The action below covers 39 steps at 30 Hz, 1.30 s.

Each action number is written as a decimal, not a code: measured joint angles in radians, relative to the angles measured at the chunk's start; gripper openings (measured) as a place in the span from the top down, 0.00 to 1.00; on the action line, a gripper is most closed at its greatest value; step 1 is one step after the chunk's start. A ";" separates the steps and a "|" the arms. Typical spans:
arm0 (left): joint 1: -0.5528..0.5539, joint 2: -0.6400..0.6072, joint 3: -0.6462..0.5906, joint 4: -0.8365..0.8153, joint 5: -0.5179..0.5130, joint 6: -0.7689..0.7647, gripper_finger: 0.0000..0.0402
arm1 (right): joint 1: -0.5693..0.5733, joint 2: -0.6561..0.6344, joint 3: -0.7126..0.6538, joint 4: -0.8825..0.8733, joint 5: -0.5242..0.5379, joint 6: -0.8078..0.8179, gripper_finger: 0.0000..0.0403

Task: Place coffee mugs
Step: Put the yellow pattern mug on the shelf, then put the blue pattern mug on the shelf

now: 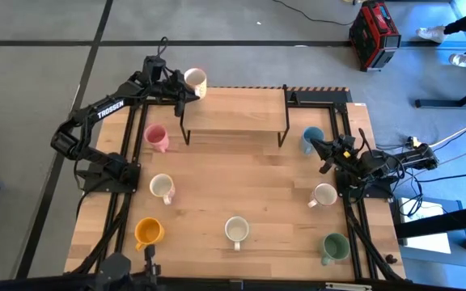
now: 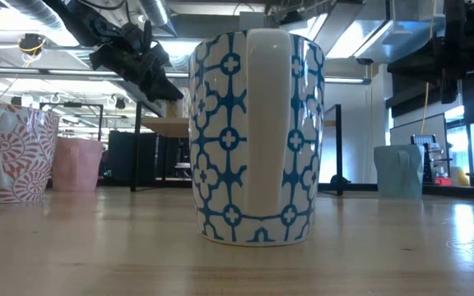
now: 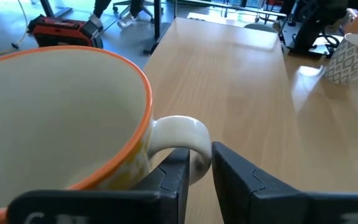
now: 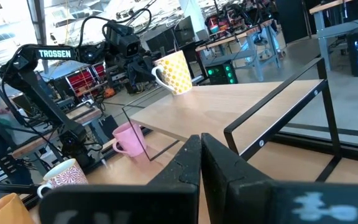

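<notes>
My left gripper (image 3: 199, 155) is shut on a cream, yellow-dotted mug with an orange rim (image 1: 194, 81), held at the far left corner of the raised wooden shelf (image 1: 235, 109). Seven other mugs stand on the table on their bases: pink (image 1: 156, 136), red-patterned white (image 1: 163, 187), orange (image 1: 148, 233), blue-patterned white (image 1: 236, 230), grey-patterned white (image 1: 324, 195), green (image 1: 334, 246) and light blue (image 1: 311, 139). My right gripper (image 4: 201, 146) is shut and holds nothing. It waits at the table's right side, beside the light blue mug. My left gripper pinches the mug's white handle (image 3: 179, 127) between its two fingers, coming roughly level from the table's left side. In the right wrist view the mug (image 4: 174, 71) stands with its base on the shelf top.
The shelf stands on thin black legs (image 1: 186, 129) across the table's far middle, its top bare but for the yellow-dotted mug. A black frame rail (image 4: 278, 106) runs along the right side. In the low view the blue-patterned mug (image 2: 253, 136) fills the foreground. A red case (image 1: 374, 32) sits on the floor beyond.
</notes>
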 joint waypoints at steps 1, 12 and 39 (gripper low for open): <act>0.000 0.000 0.000 -0.001 0.000 -0.001 0.83 | 0.000 0.000 0.000 0.000 0.000 0.000 0.99; 0.000 -0.085 0.001 -0.083 -0.090 0.008 0.76 | 0.000 0.000 0.000 0.000 -0.022 0.000 0.99; -0.157 -0.378 0.001 -0.209 -0.173 -0.129 0.76 | 0.000 0.000 0.000 -0.008 -0.044 0.000 0.99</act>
